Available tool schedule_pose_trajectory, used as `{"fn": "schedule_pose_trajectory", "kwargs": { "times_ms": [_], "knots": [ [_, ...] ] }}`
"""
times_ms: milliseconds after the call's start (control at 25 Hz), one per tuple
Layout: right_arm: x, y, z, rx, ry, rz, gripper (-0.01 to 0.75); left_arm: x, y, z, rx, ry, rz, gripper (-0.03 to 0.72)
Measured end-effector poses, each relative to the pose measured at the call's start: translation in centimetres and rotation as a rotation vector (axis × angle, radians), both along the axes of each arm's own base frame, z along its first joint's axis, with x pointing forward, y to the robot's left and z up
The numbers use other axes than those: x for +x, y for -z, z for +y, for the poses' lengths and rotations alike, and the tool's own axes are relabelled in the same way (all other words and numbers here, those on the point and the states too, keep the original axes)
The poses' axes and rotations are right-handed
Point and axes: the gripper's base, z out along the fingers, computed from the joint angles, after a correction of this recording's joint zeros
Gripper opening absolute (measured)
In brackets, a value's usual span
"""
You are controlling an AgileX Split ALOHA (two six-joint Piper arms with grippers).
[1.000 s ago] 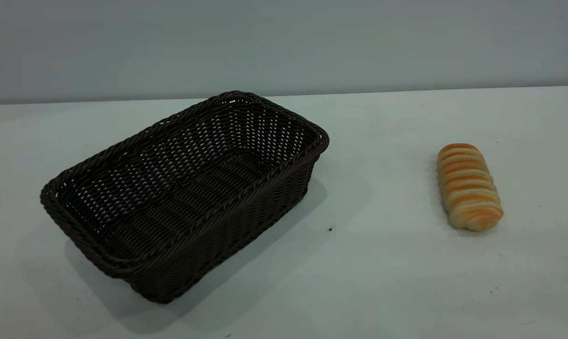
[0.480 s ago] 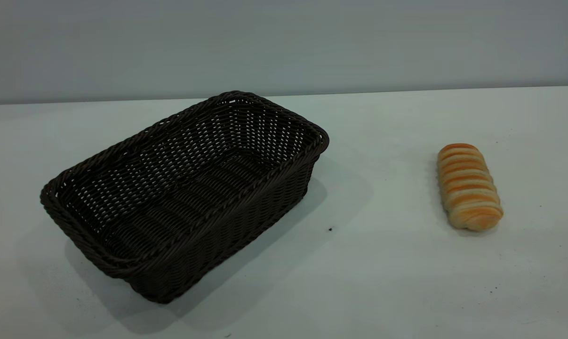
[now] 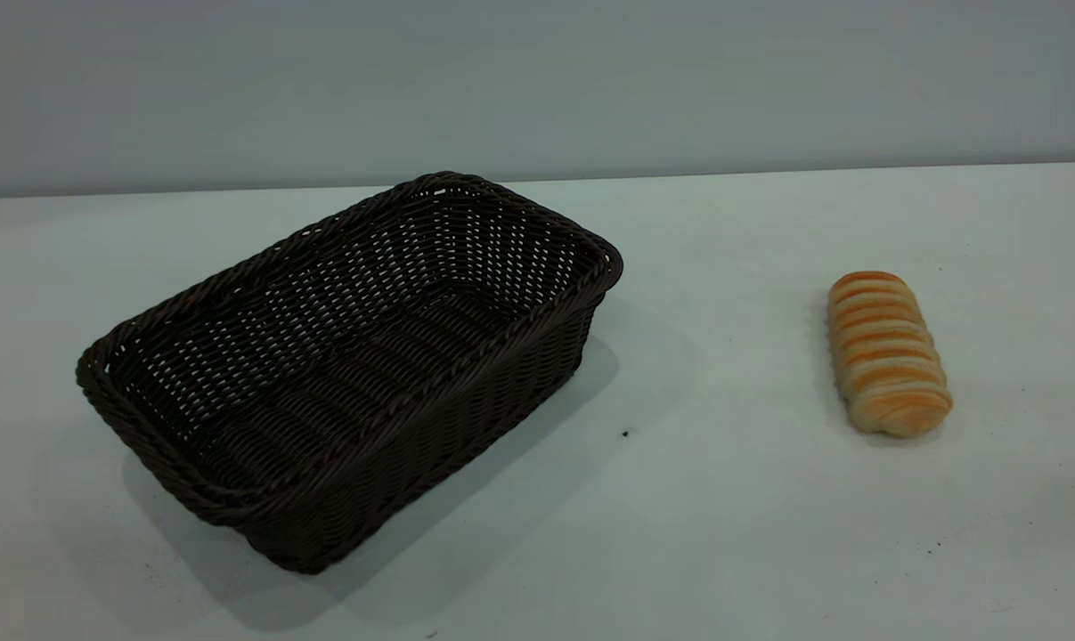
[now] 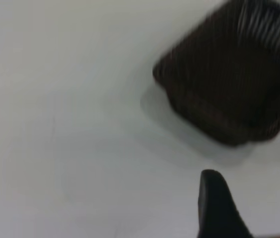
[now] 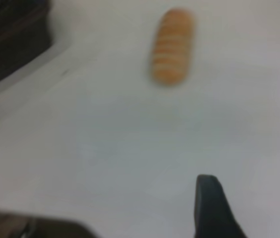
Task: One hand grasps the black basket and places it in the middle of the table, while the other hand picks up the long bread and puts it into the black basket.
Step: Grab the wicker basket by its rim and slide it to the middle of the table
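The black basket stands empty on the left half of the table, set at an angle. The long bread lies on the table at the right, well apart from the basket. Neither arm shows in the exterior view. In the left wrist view my left gripper is open and empty above bare table, short of the basket. In the right wrist view my right gripper is open and empty above bare table, some way from the bread; a corner of the basket shows too.
A plain grey wall runs behind the table's far edge. A tiny dark speck lies between the basket and the bread. Bare tabletop lies between them and in front of both.
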Motion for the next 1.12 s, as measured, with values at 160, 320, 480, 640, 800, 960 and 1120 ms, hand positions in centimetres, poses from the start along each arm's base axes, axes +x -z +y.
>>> {"fn": "schedule_pose_trajectory", "kwargs": {
  "times_ms": [160, 320, 480, 640, 800, 960, 1120],
  "knots": [
    [3.2, 0.2, 0.6, 0.041, -0.074, 0.125, 0.385, 4.3, -0.3, -0.2, 0.014, 0.005, 0.213, 0.432],
    [6.0, -0.1, 0.6, 0.026, -0.107, 0.178, 0.385, 9.5, -0.1, -0.4, 0.008, -0.001, 0.378, 0.432],
    [7.6, 0.5, 0.5, 0.008, -0.123, 0.220, 0.385, 15.0, 1.8, -1.1, -0.051, -0.011, 0.540, 0.432],
    [8.0, 0.6, 0.4, -0.001, -0.125, 0.215, 0.385, 19.4, 5.1, -2.4, -0.209, -0.052, 0.661, 0.432],
    [8.0, 0.6, 0.4, -0.008, -0.131, 0.210, 0.385, 22.3, 8.8, -3.3, -0.397, -0.188, 0.734, 0.432],
    [8.0, 0.6, 0.4, -0.009, -0.132, 0.210, 0.385, 23.8, 11.8, -3.5, -0.490, -0.341, 0.785, 0.432],
    [8.1, 0.6, 0.4, -0.008, -0.132, 0.211, 0.385, 24.6, 13.2, -3.3, -0.509, -0.426, 0.771, 0.432]
  ]
}}
